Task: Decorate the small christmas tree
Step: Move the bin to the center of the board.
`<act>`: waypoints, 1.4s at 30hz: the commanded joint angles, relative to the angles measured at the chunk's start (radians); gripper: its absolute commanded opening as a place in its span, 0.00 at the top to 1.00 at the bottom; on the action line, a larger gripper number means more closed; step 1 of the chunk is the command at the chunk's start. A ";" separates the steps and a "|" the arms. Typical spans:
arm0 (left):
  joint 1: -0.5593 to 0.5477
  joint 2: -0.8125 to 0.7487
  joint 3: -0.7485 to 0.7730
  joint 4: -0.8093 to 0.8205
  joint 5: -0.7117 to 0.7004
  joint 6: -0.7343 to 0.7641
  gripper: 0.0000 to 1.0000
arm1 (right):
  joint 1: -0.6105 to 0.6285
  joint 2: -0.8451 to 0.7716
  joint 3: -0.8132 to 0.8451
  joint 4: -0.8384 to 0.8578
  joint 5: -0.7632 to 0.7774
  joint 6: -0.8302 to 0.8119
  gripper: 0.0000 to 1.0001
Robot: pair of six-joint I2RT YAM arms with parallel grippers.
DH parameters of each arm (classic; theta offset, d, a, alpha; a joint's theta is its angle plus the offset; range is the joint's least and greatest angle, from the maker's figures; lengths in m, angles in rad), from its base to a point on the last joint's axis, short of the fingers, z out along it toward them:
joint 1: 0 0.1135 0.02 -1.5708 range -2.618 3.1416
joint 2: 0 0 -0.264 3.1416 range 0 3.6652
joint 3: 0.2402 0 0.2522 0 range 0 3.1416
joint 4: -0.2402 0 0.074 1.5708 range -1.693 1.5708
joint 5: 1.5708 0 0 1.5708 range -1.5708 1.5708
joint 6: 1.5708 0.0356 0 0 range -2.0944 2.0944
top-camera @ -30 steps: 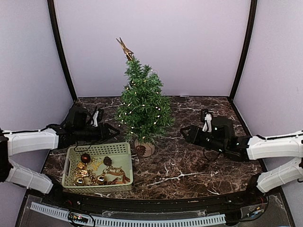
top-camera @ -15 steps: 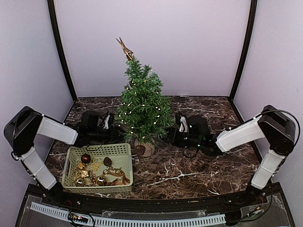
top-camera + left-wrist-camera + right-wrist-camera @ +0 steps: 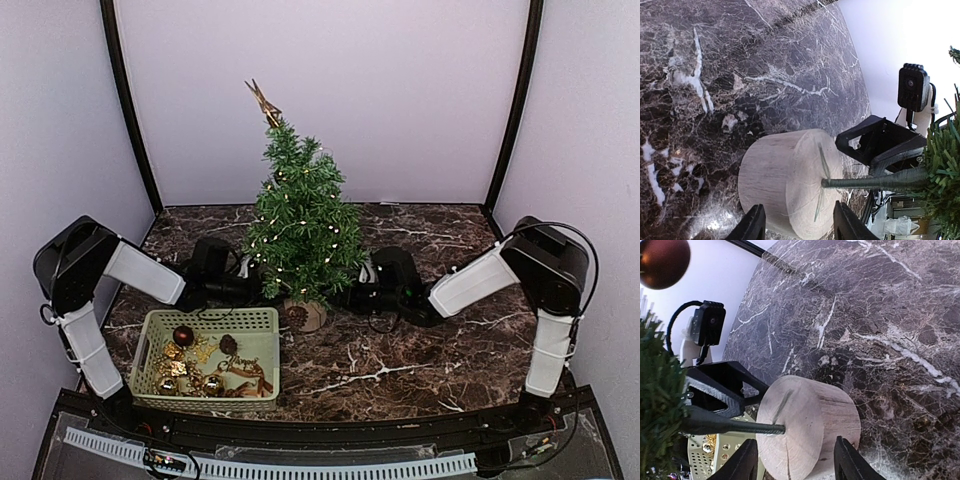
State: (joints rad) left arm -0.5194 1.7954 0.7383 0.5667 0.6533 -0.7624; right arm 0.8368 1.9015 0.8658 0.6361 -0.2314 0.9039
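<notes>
Small christmas tree (image 3: pixel 300 225), trunk upright, is flanked low by left gripper (image 3: pixel 799 212) and right gripper (image 3: pixel 795 446); both are spread, empty; equally near.

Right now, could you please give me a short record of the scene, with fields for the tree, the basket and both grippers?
tree: small christmas tree, upright at mid-table, gold topper
base: round wooden base standing on the marble table
basket: pale green basket, front-left of the tree, holding ornaments
left gripper: open, fingers at the left side of the base
right gripper: open, beside the base on the opposite side
contact: cannot tell whether either gripper touches the base
</notes>
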 commanded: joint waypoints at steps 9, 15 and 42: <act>-0.053 0.084 0.095 -0.042 0.020 0.030 0.63 | 0.003 0.086 0.054 0.047 0.001 0.023 0.60; -0.066 0.150 0.168 0.002 0.009 0.022 0.68 | 0.001 0.066 0.017 0.068 0.064 0.056 0.67; -0.033 0.339 0.450 0.086 0.026 0.057 0.67 | -0.001 -0.111 -0.166 0.145 0.253 0.131 0.65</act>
State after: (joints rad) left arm -0.5678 2.1868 1.1973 0.6155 0.6617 -0.7315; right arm 0.8276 1.8942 0.7429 0.7464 -0.0288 1.0481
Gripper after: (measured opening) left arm 0.317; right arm 0.337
